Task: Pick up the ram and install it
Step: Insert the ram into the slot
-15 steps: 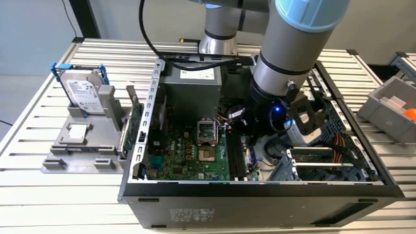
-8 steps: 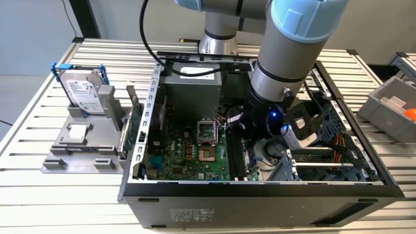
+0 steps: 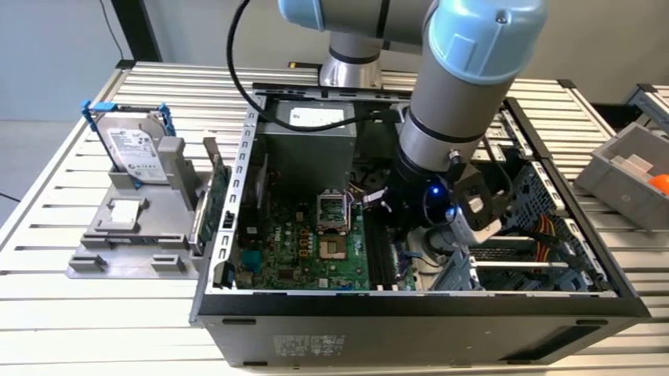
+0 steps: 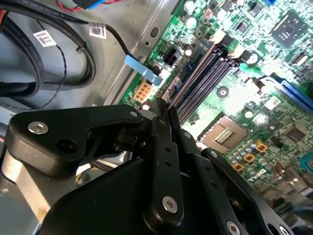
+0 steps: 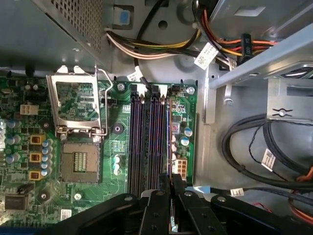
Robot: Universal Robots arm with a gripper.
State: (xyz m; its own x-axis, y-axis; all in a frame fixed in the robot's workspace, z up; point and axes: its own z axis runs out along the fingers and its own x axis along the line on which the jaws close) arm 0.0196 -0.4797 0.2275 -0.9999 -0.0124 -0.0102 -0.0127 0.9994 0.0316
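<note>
The ram [image 5: 167, 142] shows edge-on as a thin bluish strip between my fingers, and it appears again in the second wrist view [image 4: 192, 72]. My gripper [image 5: 171, 182] [image 4: 165, 110] is shut on the ram's near end. The stick runs parallel to the dark memory slots [image 5: 146, 142] [image 4: 208, 78], along the outermost one beside the green board's edge. Whether it sits in the slot or just above it I cannot tell. In the exterior view my gripper [image 3: 406, 235] is low inside the open computer case [image 3: 418, 301], above the motherboard [image 3: 303, 251].
The processor socket [image 5: 78, 159] lies beside the slots. Cable bundles [image 5: 254, 147] and a metal drive cage [image 3: 533, 235] crowd the case on the exterior view's right. Outside the case, a grey stand holds a hard drive in a blue frame [image 3: 136, 149] and a green card [image 3: 215, 207].
</note>
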